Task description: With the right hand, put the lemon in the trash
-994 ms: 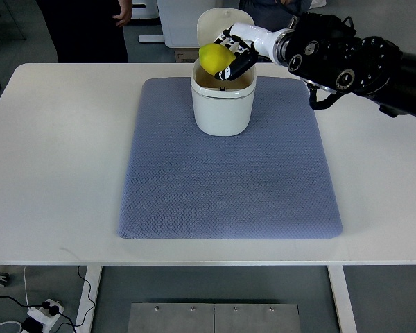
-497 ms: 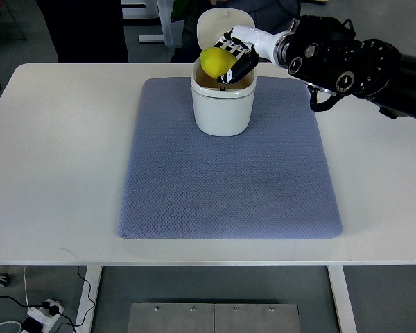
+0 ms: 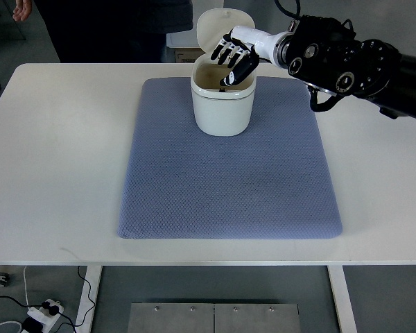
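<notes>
A white trash bin (image 3: 222, 104) stands at the far middle of the blue-grey mat (image 3: 229, 173), its lid (image 3: 218, 26) tipped open behind it. My right hand (image 3: 230, 59) hovers over the bin's far rim, fingers spread, holding nothing. Its black arm (image 3: 347, 59) comes in from the right edge. No lemon shows anywhere; the bin's inside looks dark and I cannot make out what lies in it. The left arm is out of view.
The mat lies on a white table (image 3: 55, 152). A person in dark clothes (image 3: 111, 28) stands beyond the table's far edge at the upper left, with a hand (image 3: 21, 10) near the top corner. A power strip (image 3: 38, 319) lies on the floor below.
The lemon was in my right hand above the bin's rim; now the fingers have opened and the lemon is gone from sight. The person behind the table has shifted.
</notes>
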Tool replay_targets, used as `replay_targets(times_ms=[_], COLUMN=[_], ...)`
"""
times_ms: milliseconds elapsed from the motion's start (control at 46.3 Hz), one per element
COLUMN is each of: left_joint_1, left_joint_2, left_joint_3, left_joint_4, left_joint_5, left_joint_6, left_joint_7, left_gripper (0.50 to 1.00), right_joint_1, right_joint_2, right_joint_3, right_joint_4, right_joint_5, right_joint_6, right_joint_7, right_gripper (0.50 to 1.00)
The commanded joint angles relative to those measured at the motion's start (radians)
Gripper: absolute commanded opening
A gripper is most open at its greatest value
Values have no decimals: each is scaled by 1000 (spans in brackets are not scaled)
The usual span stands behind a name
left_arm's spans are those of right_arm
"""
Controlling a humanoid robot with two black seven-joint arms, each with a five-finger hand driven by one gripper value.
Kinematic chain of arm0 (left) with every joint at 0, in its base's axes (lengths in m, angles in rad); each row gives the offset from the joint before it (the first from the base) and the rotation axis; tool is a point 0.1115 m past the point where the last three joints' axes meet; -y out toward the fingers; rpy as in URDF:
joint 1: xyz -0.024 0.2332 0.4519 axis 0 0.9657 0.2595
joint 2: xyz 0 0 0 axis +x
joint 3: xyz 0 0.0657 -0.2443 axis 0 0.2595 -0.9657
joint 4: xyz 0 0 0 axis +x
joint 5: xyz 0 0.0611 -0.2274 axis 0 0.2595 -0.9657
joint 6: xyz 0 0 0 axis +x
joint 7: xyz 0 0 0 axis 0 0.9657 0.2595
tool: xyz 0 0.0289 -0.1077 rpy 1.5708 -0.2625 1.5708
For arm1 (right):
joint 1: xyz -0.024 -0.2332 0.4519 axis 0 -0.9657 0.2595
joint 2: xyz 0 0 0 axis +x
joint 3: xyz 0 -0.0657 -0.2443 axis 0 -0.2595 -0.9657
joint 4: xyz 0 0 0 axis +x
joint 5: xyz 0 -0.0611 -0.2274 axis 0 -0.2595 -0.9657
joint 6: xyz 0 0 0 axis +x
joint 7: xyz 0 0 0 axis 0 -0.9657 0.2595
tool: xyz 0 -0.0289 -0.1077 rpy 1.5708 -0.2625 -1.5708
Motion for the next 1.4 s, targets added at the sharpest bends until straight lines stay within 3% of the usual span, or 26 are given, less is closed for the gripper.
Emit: replay_targets(times_ms=[0,194,864,1015,1188,1296,1382], left_joint_1=[0,0,0,0,0,0,0], left_joint_2=[0,0,0,0,0,0,0], left_joint_3=[0,0,0,0,0,0,0], left_joint_4=[0,-1,0,0,0,0,-1], left_joint_5=[0,0,0,0,0,0,0], left_joint_6=[0,0,0,0,0,0,0], left_joint_7=[0,0,0,0,0,0,0], left_gripper=[1000,1000,1000,1000,1000,1000,1000], right_joint_1=[6,18,47,47,11,-29,-48], right_joint_2=[-2,-16,-217,-260,-317,-349,-370], right_joint_3=[1,1,3,6,98,155,178], right_joint_4=[1,9,127,126,117,106,100], right_joint_5=[0,0,-5,-3,-3,-5,-6], right_joint_6=[13,43,68,66,59,54,54], right_joint_7=[0,2,19,16,5,-20,-23], right_gripper=[598,590,602,686,826,966,987])
